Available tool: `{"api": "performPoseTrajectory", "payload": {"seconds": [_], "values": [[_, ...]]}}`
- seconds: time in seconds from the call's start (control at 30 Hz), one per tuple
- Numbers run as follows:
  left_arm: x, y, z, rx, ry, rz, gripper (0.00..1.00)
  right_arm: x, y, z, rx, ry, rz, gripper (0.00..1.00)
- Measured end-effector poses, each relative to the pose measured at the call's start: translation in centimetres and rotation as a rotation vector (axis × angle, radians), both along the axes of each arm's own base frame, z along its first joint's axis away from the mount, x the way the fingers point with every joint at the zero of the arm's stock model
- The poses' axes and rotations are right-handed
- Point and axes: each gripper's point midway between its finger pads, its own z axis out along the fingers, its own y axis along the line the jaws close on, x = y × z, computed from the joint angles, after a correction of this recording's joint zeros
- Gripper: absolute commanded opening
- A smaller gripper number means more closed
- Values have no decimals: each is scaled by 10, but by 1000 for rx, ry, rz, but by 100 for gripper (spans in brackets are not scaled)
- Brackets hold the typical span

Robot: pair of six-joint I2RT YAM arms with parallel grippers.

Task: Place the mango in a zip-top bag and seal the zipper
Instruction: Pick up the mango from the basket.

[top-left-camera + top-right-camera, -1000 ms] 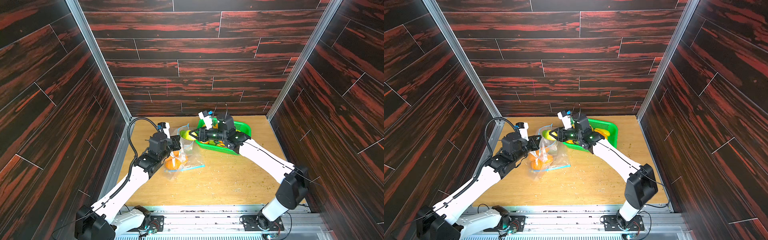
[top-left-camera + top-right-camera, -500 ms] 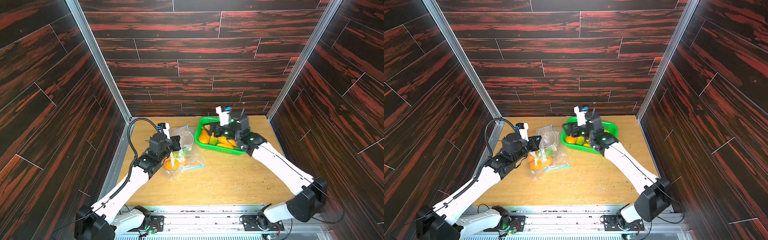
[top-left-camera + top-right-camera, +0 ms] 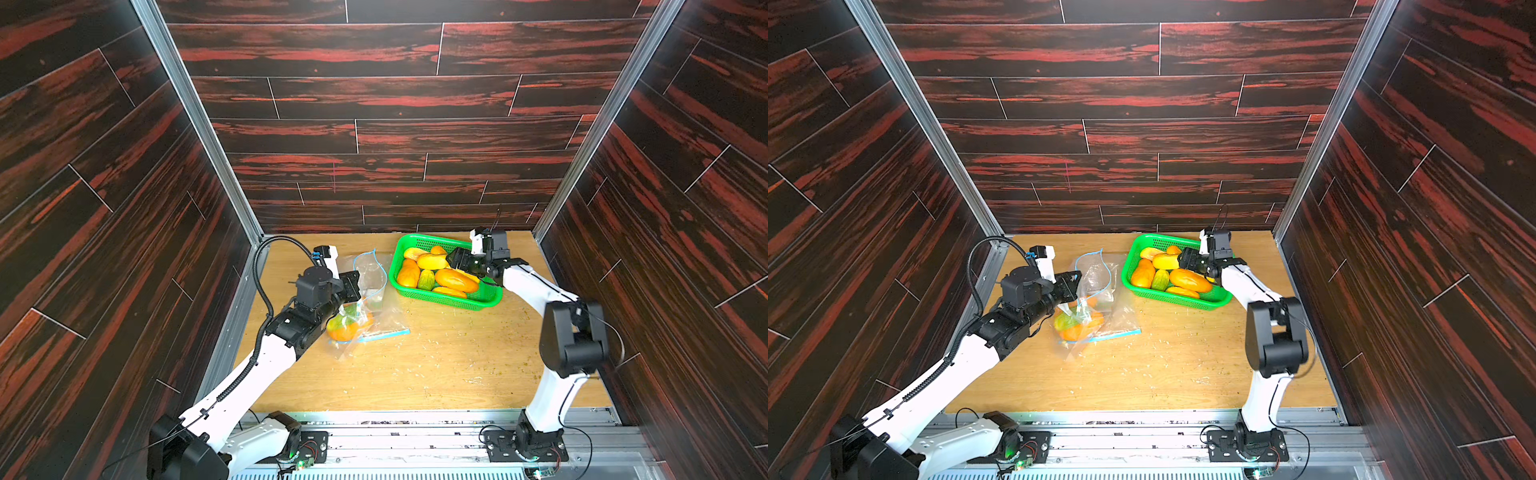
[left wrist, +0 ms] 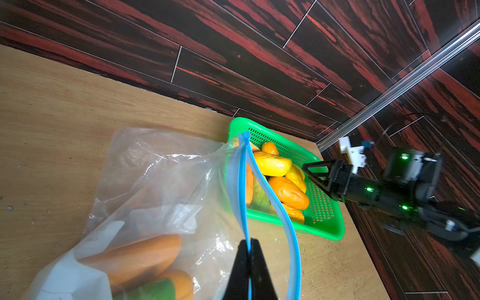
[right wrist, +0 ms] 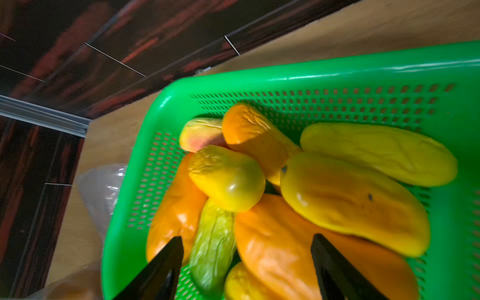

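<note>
Back from the zip-top bag point(image 3: 371, 279), right fingers point(image 5: 335, 270) hung spread over the green basket point(image 3: 415, 239) at far right. The left wrist view showed left fingers point(image 4: 240, 272) pinching the bag's blue zipper point(image 4: 242, 181); the mango point(image 3: 343, 328) lay inside, left of centre.

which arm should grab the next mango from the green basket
Right: the right claw hangs open over the mangoes in the basket; the left claw is shut on the zipper edge of the bag.
</note>
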Motion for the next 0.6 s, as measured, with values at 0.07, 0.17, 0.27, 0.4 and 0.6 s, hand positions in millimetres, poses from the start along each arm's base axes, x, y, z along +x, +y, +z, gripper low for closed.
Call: {"api": "performPoseTrajectory", "payload": {"seconds": [0.07,0.17,0.27,0.4,0.6], "values": [[0,1,1,0,-2,2,0,10,5,-6,14,-10,34,80],[0,1,1,0,-3,4,0,19,15,-7,39,-40,82,80],[0,2,1,2,-2,8,0,29,21,-7,49,-60,110,80],[0,3,0,7,2,10,0,43,28,-12,57,-69,133,80],[0,3,-1,10,3,13,0,44,37,-32,74,-31,169,73]]}}
